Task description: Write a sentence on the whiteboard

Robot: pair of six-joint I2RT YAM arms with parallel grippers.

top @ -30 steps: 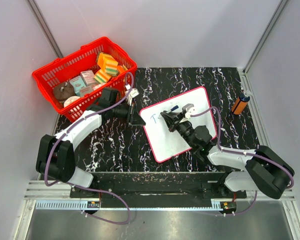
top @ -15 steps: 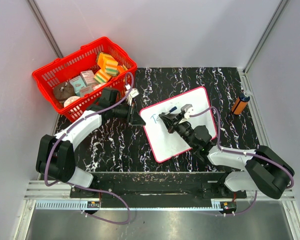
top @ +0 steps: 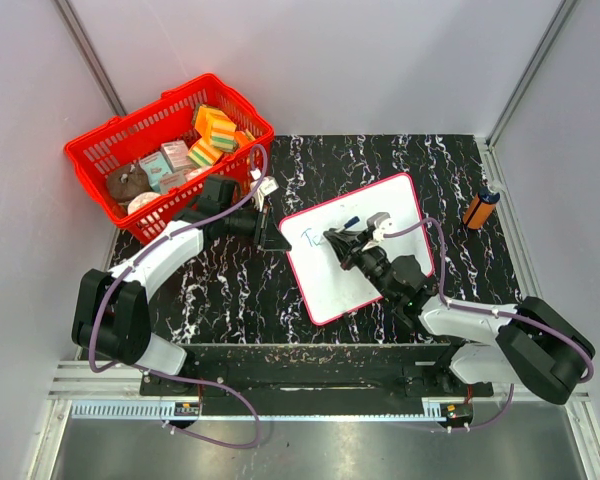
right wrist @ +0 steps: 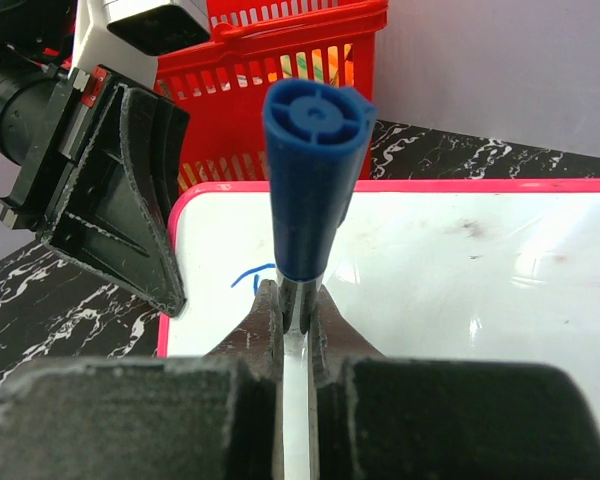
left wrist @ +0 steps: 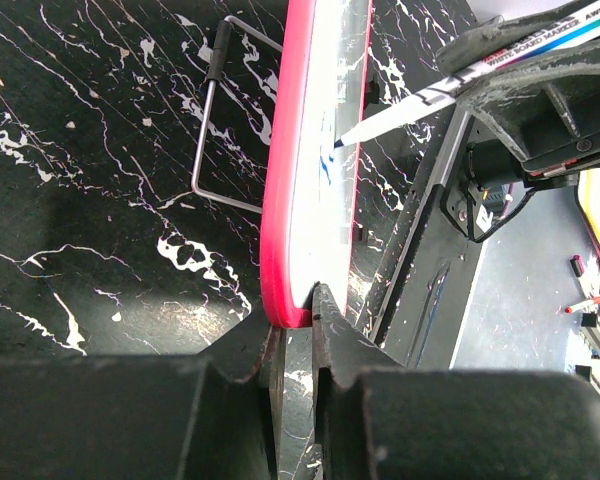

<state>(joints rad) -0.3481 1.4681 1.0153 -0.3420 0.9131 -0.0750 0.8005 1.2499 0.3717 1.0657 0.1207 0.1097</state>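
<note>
The whiteboard [top: 365, 255], white with a red-pink rim, lies tilted on the black marbled table. My left gripper [top: 270, 232] is shut on the whiteboard's left corner; the rim [left wrist: 285, 200] sits between its jaws in the left wrist view. My right gripper [top: 345, 243] is shut on a blue-capped whiteboard marker [right wrist: 310, 190], over the board's upper left part. The marker tip [left wrist: 342, 142] touches the board at the blue writing. The sentence [top: 313, 237] shows only as a few short blue strokes, also in the right wrist view [right wrist: 250, 275]; the gripper hides the rest.
A red basket [top: 170, 150] with sponges and small boxes stands at the back left, just behind the left arm. An orange battery-like cylinder [top: 479, 209] lies at the right edge of the table. A thin wire stand [left wrist: 225, 120] is attached to the back of the board.
My right gripper with the marker has shifted slightly right along the board. The left gripper and the board have not moved.
</note>
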